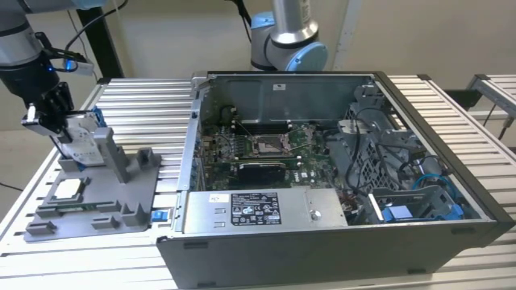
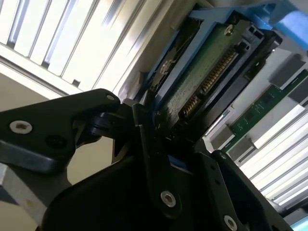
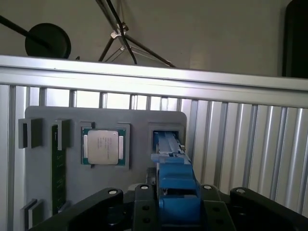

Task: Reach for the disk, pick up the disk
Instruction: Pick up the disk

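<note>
The disk [image 1: 83, 138] stands on edge over the grey fixture plate [image 1: 96, 208] at the exterior view's left, white label and blue rails showing. My gripper [image 1: 66, 122] comes down on its upper end and is shut on it. In the first wrist view the disk's blue rail [image 3: 175, 180] runs between the black fingers of the gripper [image 3: 178, 204] down to a slot in the plate [image 3: 139, 130]. The second wrist view shows the disk's green circuit board [image 2: 207, 72] and blue frame clamped in the gripper [image 2: 161, 132]. I cannot tell if its lower end has left the slot.
A square CPU chip [image 1: 69, 188] [image 3: 103, 147] and a memory stick [image 3: 57, 173] lie on the same plate, with a grey upright post [image 1: 109, 154] beside the disk. The open computer case [image 1: 339, 181] stands to the exterior view's right on the slatted table [image 1: 145, 103]. Another arm's base [image 1: 286, 36] is behind it.
</note>
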Action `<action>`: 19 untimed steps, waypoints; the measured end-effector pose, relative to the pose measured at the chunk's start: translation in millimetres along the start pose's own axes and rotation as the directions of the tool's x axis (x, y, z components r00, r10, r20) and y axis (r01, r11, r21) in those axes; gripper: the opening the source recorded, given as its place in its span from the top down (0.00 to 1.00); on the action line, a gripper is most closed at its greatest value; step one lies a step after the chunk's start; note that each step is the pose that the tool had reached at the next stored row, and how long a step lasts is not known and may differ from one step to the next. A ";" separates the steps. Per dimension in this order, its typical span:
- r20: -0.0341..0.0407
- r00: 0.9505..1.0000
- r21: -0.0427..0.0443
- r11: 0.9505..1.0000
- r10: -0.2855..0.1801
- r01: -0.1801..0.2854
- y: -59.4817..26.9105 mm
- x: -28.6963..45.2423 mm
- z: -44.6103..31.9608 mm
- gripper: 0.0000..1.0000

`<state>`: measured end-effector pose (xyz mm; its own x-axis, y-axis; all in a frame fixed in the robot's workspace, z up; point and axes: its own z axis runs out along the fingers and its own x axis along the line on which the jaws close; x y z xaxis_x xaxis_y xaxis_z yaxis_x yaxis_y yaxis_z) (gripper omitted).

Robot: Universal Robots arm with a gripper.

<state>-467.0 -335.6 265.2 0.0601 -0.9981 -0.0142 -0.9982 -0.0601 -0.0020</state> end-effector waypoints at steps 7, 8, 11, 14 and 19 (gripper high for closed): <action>0.000 1.000 0.000 1.000 0.000 0.000 0.0 -0.3 -15.9 1.00; 0.000 1.000 0.000 1.000 0.000 0.000 0.0 -0.3 -19.9 1.00; 0.000 1.000 0.000 1.000 0.000 0.000 0.1 -0.5 -31.7 1.00; 0.000 1.000 0.000 1.000 0.000 0.000 0.1 -0.6 -44.3 1.00; 0.000 1.000 0.000 1.000 0.000 0.000 0.1 -1.0 -65.6 1.00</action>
<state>-467.2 -335.6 330.7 0.0599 -0.9981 -0.0142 -0.9982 -0.0599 -0.0021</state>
